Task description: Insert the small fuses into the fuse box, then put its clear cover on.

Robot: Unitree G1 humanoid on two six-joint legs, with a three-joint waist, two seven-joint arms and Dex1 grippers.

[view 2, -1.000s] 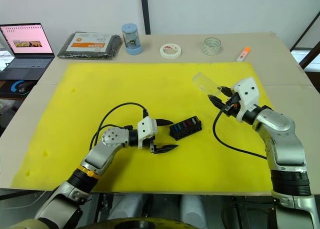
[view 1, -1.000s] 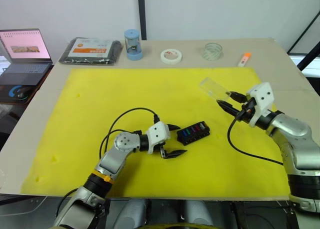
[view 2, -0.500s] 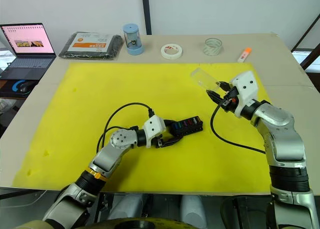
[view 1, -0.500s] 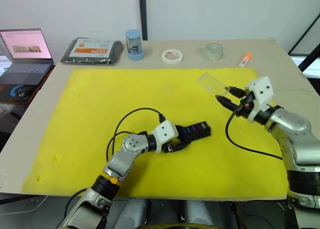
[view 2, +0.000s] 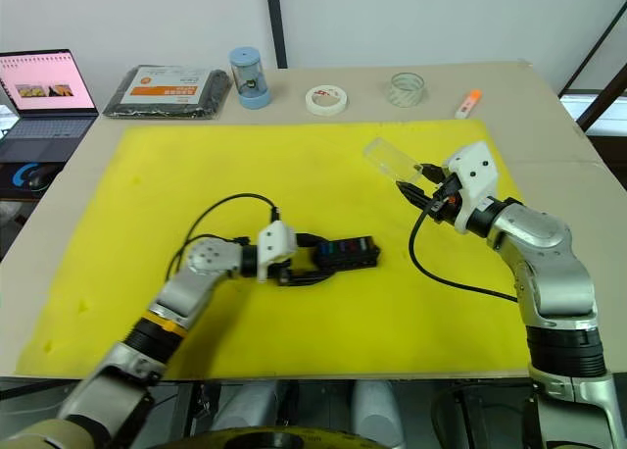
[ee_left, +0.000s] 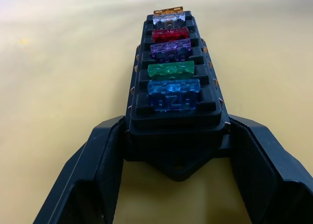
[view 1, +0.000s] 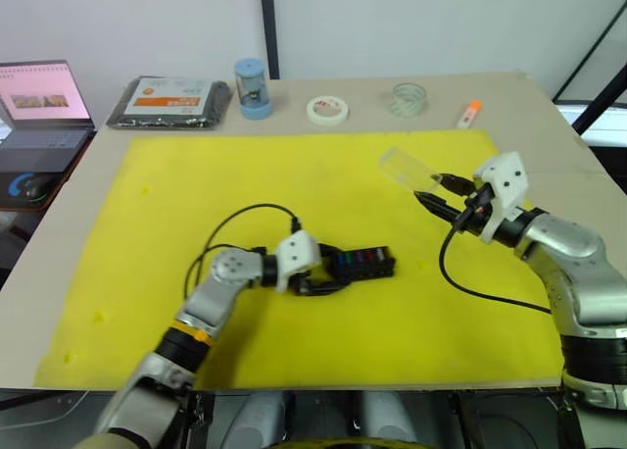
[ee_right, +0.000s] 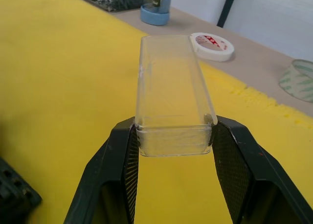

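The fuse box [view 1: 361, 264] lies on the yellow mat [view 1: 147, 224], its near end clenched in the left pincer [ee_left: 176, 155], arm stretched low across the mat. The left wrist view shows the small fuses [ee_left: 171, 67] seated in one row. The raised right pincer [ee_right: 173, 141] grips the clear cover [ee_right: 171, 92] above the mat.

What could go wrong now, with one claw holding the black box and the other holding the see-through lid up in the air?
The clear cover is pinched only at one end by the right gripper, so it might slip or twist before reaching the box. The left gripper clamps one end of the fuse box, so its fingers could block the cover from seating. The cover might also press on the small fuses if it comes down crooked.
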